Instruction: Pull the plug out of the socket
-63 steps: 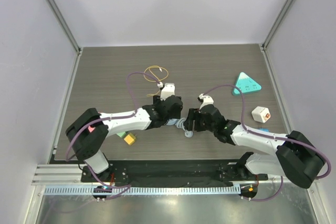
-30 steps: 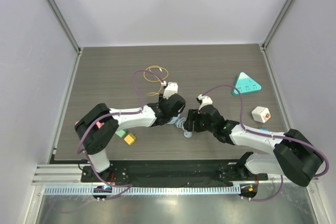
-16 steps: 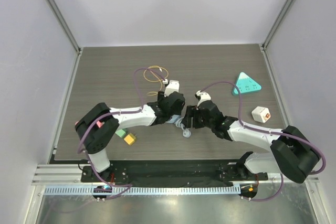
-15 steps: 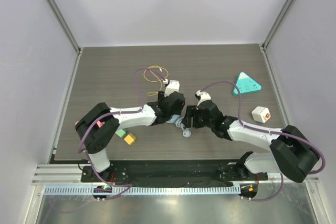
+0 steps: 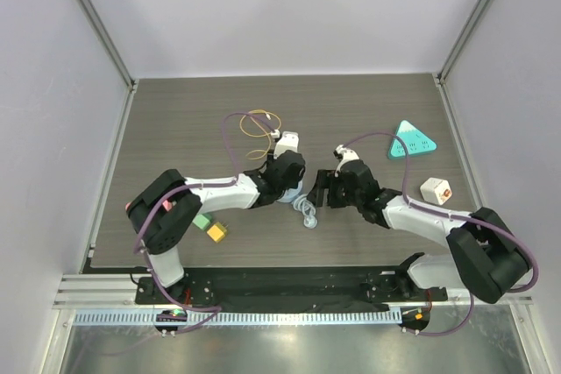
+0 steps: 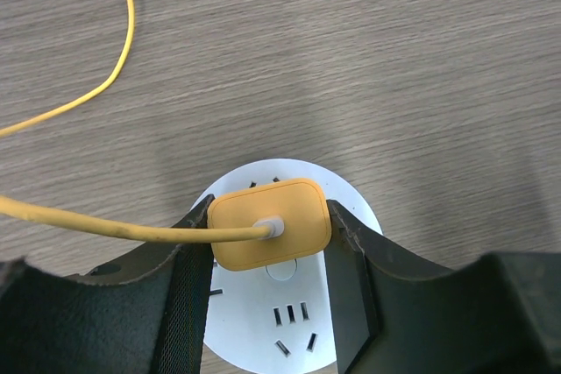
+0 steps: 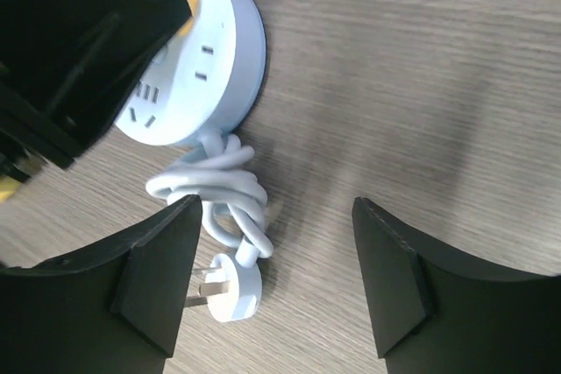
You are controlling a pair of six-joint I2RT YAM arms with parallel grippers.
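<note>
On the dark bench (image 5: pixel 175 129) your left claw (image 6: pixel 267 225) grips the yellow plug (image 6: pixel 263 238), seated in the round white socket (image 6: pixel 289 321), right claw (image 7: pixel 273 208) released just beside; grasp judged made, next you need a straight pull off the socket's face.

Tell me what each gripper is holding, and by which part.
The left gripper clamps the yellow plug by its two opposite sides, the plug seated in the white socket. The right gripper is open and holds nothing.
</note>
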